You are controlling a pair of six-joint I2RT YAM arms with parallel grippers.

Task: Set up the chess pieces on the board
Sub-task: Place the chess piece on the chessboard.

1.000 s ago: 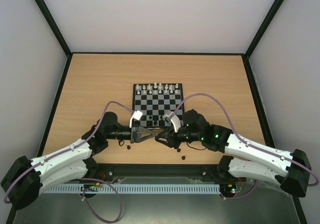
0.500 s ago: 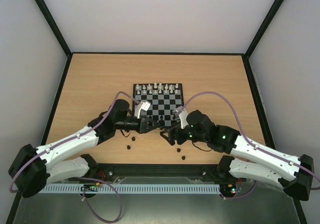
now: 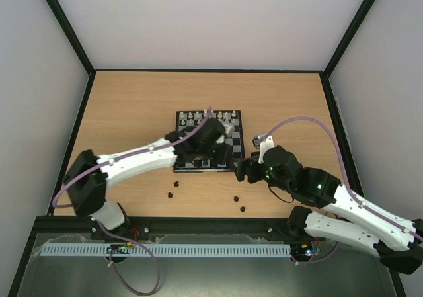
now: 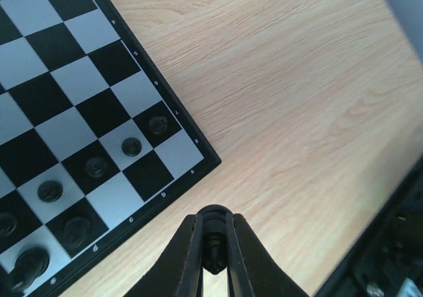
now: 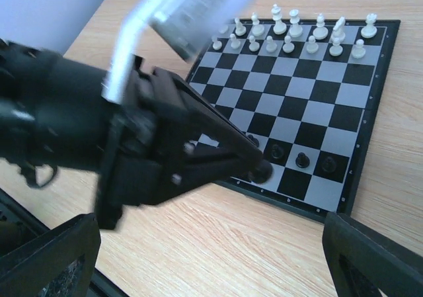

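Left gripper pinches a black chess piece; the board corner lies just up-left of it. Your right gripper: wide, empty, farther off.

Board is showing black and pale grey checks inside a thin dark border. Chess pieces are showing black; opposing pieces cream-white. Table is showing light wood grain.

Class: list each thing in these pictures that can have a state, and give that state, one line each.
Left gripper: shut on a black chess piece.
Right gripper: open, empty.
Board: flat on the table, partly set.
White pieces: standing in two rows.
Loose black pieces: on the table, off the board.
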